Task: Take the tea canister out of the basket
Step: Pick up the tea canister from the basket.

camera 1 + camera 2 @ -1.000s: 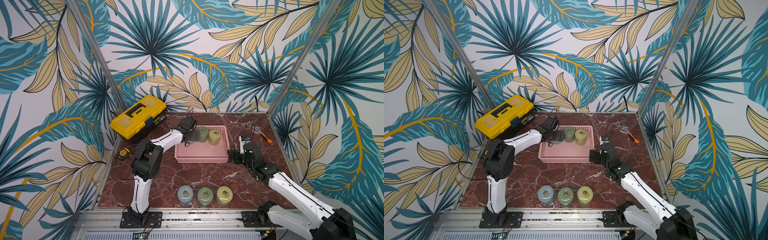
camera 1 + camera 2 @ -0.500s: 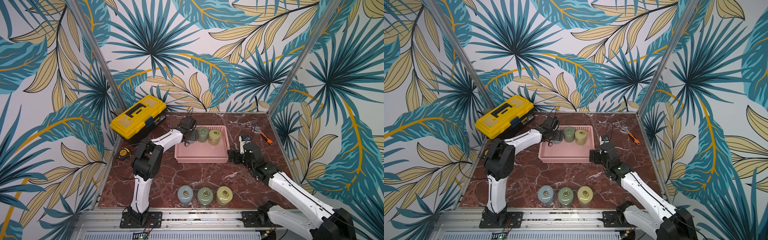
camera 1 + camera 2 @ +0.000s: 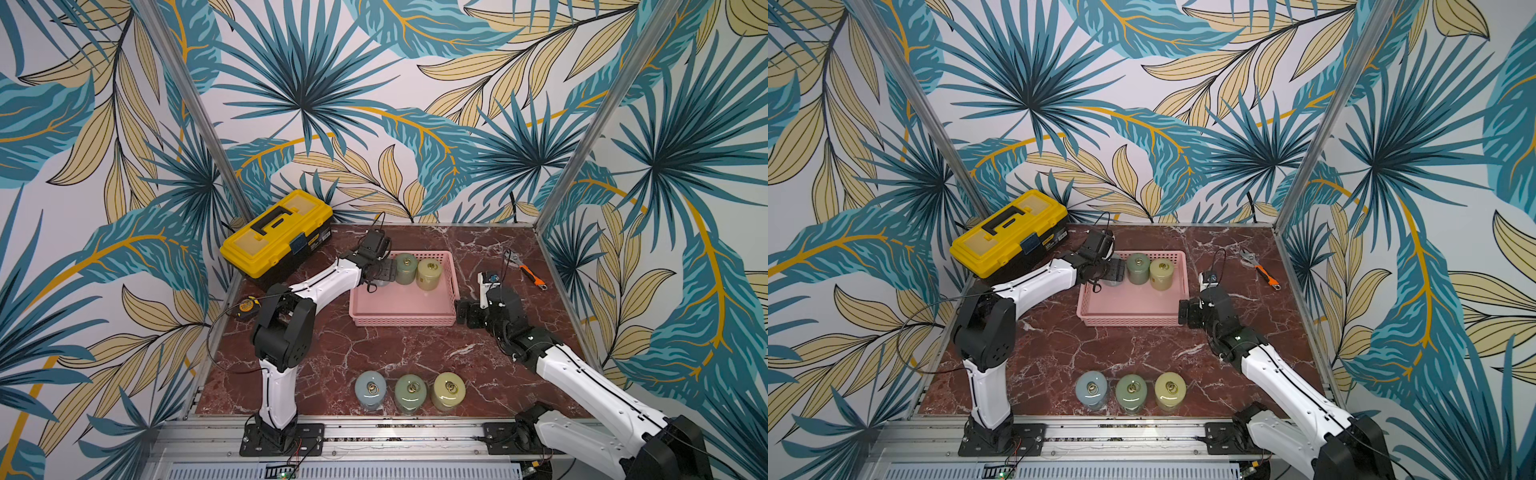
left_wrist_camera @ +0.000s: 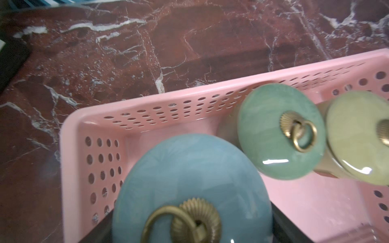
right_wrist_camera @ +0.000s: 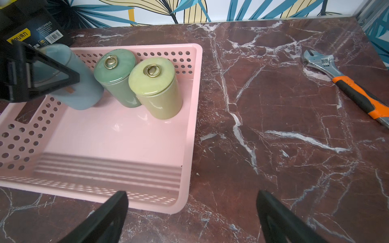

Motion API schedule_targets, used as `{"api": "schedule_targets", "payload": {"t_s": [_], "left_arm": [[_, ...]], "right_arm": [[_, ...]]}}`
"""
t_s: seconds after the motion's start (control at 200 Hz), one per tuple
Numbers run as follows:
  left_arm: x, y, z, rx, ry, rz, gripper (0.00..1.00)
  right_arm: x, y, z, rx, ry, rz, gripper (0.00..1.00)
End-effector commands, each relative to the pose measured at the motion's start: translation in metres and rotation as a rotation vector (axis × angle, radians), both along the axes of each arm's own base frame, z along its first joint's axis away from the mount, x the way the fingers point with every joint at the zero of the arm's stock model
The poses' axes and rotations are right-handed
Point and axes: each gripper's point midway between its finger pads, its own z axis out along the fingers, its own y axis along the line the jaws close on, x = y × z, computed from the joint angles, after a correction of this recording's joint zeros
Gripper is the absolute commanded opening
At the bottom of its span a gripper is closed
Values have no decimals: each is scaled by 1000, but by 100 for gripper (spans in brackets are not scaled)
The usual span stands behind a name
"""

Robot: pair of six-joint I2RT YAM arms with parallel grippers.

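Note:
The pink basket (image 3: 403,320) (image 3: 1129,320) stands mid-table with three tea canisters along its far wall. My left gripper (image 3: 384,272) (image 3: 1115,272) is shut on the blue canister (image 4: 189,168) (image 5: 80,92) in the far left corner, one black jaw on each side of it. In the right wrist view this canister leans more than its neighbours. Beside it stand a green canister (image 3: 406,268) (image 4: 280,134) and a yellow-green one (image 3: 428,274) (image 5: 151,77). My right gripper (image 3: 461,311) (image 5: 191,193) is open and empty, low by the basket's near right corner.
Three more canisters, blue (image 3: 370,390), green (image 3: 410,392) and yellow-green (image 3: 448,390), stand in a row at the table's front. A yellow toolbox (image 3: 276,232) sits at the back left, a tape measure (image 3: 247,307) at the left edge, an orange-handled wrench (image 3: 528,270) at the right.
The left gripper's jaws have drawn in onto the blue canister. The left arm's elbow and forearm have shifted left, the right arm has stayed still, and the right gripper stays wide open.

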Motion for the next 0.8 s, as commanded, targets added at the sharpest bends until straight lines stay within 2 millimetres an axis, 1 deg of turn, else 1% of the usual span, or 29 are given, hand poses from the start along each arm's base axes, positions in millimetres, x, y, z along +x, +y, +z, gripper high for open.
{"api": "schedule_targets", "payload": {"t_s": [0.0,0.21,0.396,0.566,0.661,0.791], "left_arm": [[-4,-2,50,-51,-128,-10,50],[-31,2,65,-62,-148,-29,49],[-59,12,81,-72,-166,-42,49],[-83,20,98,-85,-184,-60,48],[-97,24,104,-94,-182,-72,48],[-117,28,108,-105,-168,-91,48]], "right_arm": [[-1,-1,1,24,-35,-7,99],[-3,-6,4,33,-85,-23,99],[-4,-6,4,30,-89,-19,99],[-3,-11,2,12,-95,-38,99],[-3,-12,3,8,-100,-42,99],[-3,-12,3,8,-107,-43,99]]}}
